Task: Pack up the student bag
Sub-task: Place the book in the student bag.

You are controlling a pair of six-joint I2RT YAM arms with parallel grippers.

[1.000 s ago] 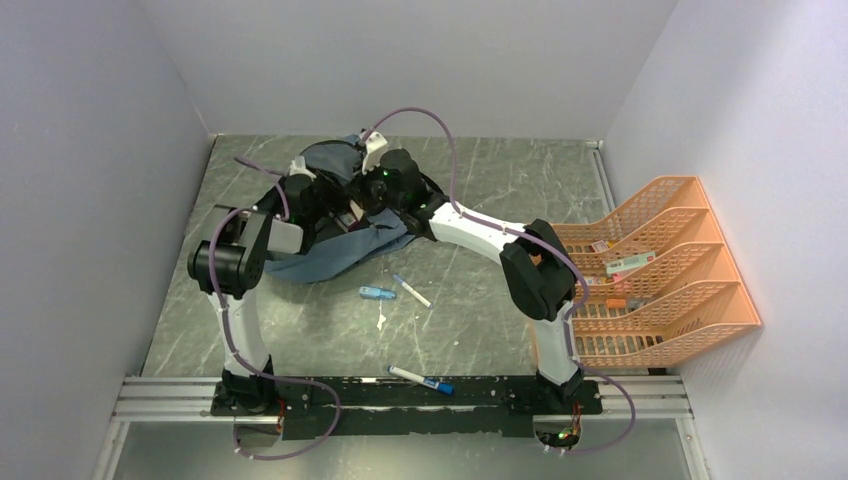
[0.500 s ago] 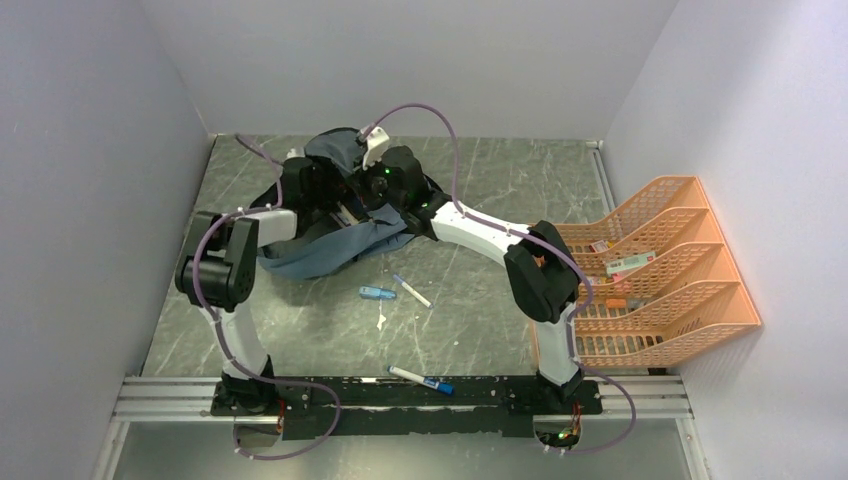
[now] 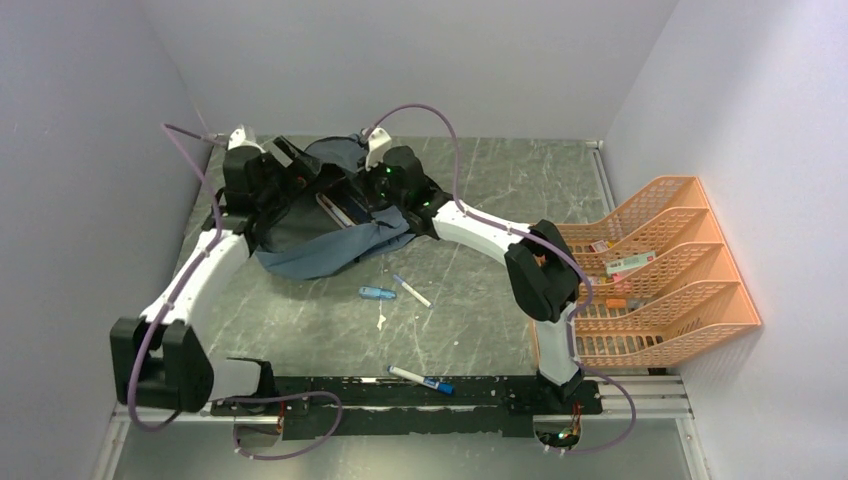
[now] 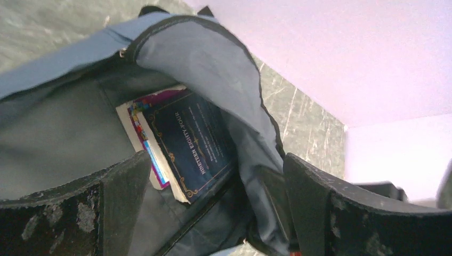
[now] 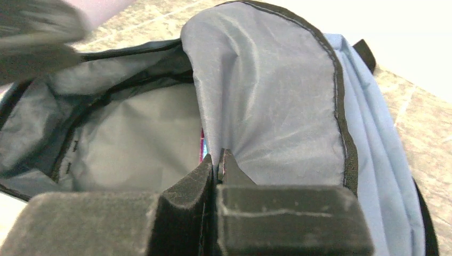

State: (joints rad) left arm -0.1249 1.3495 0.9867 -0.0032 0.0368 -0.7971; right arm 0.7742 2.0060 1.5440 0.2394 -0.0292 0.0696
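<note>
The student bag [image 3: 318, 256], grey-blue fabric with black zips, lies open at the back left of the table. Inside it lies a dark blue book [image 4: 197, 141] on top of a second book with a purple and white cover [image 4: 139, 121]. My left gripper [image 4: 218, 208] hangs open just above the bag's mouth, at its left rim [image 3: 296, 168], with nothing between its fingers [image 4: 122, 202]. My right gripper [image 5: 218, 160] is shut on the edge of the bag's top flap [image 5: 266, 96] and holds it up, at the bag's right side [image 3: 378, 186].
An orange mesh tray rack [image 3: 650, 270] with small items stands at the right wall. A blue pen-like item [image 3: 376, 293] and a white pen [image 3: 412, 291] lie in front of the bag. A marker [image 3: 420, 379] lies near the front rail.
My left gripper has opened and drawn back to the left, out of the bag, and the arm now stretches along the left wall. The right arm has not moved.
</note>
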